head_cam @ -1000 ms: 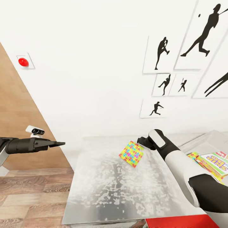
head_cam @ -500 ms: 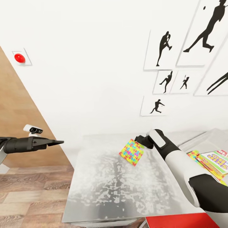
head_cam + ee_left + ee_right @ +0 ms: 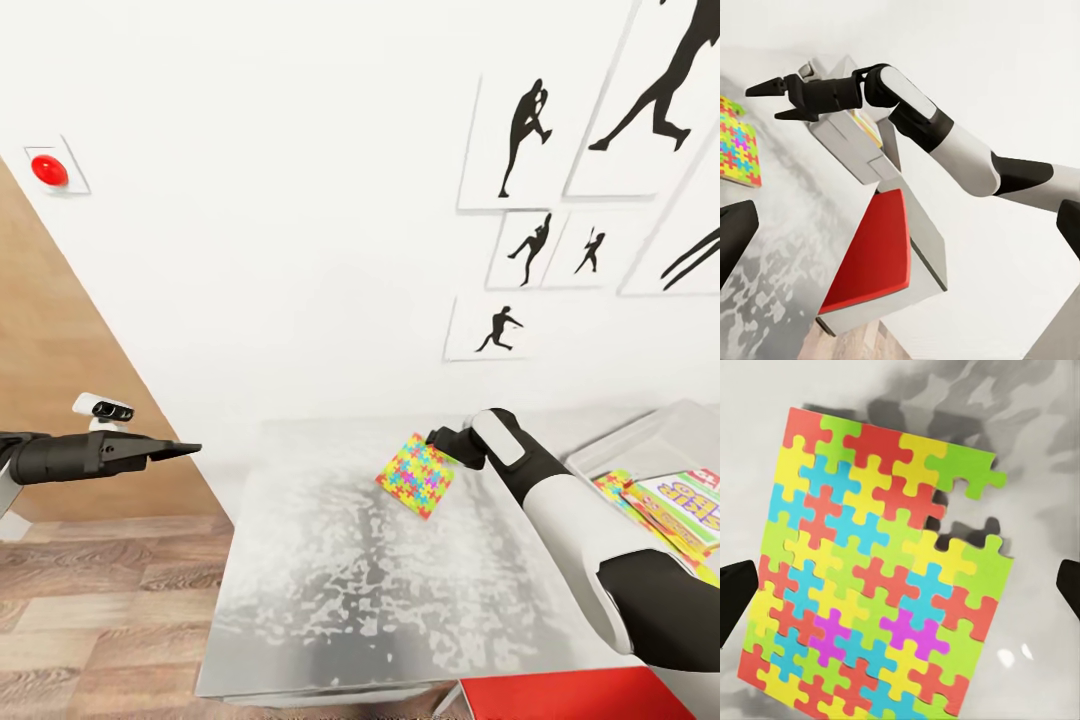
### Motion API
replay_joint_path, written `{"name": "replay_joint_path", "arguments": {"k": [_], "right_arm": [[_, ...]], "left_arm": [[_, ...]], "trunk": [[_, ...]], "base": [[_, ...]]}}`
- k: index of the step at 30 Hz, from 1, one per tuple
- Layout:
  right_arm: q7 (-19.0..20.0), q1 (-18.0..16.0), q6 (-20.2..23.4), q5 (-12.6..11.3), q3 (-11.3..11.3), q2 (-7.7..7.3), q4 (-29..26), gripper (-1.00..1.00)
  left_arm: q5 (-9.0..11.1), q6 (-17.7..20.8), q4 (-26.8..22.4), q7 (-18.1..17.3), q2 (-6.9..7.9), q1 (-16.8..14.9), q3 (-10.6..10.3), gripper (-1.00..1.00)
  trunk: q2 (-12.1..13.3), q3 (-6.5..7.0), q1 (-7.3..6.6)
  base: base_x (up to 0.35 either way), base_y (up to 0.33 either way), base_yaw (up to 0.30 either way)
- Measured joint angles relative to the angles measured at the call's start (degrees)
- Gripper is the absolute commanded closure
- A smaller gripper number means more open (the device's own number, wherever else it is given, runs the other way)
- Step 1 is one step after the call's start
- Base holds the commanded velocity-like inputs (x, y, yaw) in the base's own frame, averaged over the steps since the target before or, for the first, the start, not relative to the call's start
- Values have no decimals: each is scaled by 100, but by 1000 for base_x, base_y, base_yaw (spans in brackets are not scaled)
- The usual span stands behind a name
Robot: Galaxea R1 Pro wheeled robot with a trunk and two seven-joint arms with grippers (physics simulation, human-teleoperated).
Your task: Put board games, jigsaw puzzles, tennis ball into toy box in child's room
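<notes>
— While the right claw (image 3: 445,443) hangs over the table (image 3: 350,580), where does the puzzle (image 3: 415,477) lie, and is it held?

— It lies flat on the grey tabletop, towards the far side and just left of the claw. The right wrist view looks straight down on the puzzle (image 3: 877,577), with a dark fingertip at either edge of the picture. The left wrist view shows the same claw (image 3: 780,101) side-on, with its two fingers spread. So the claw stands apart, above the puzzle and clamped on nothing.

— What does the left claw (image 3: 185,450) do?

— It is held out level over the wood floor, well to the left of the table. Its own camera shows a finger at each side of the picture, so it too reads as apart, and it carries nothing.

— How much of the task appears done?

— Part of it. The toy box (image 3: 640,440) stands at the right end of the table. A yellow, green and red game box (image 3: 685,505) lies inside it. A strip of bright mosaic (image 3: 610,490) at that box's left edge may be the other puzzle, though it is too cut off to tell. How many games the bin holds cannot be counted, since the picture's edge crops it.

— What is left?

— At the least, this puzzle: it must be gripped, lifted and carried right into the bin. Being thin and flat on the surface, it probably offers little edge to pinch.
</notes>
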Motion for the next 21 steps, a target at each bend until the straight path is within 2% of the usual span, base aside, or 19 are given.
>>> {"name": "replay_joint_path", "arguments": {"k": [21], "right_arm": [[0,0,-5,50,1,10,0,-100]], "left_arm": [[-12,0,0,0,0,0,1,-100]], "trunk": [[0,-198,0]], "base": [[0,0,0]]}}
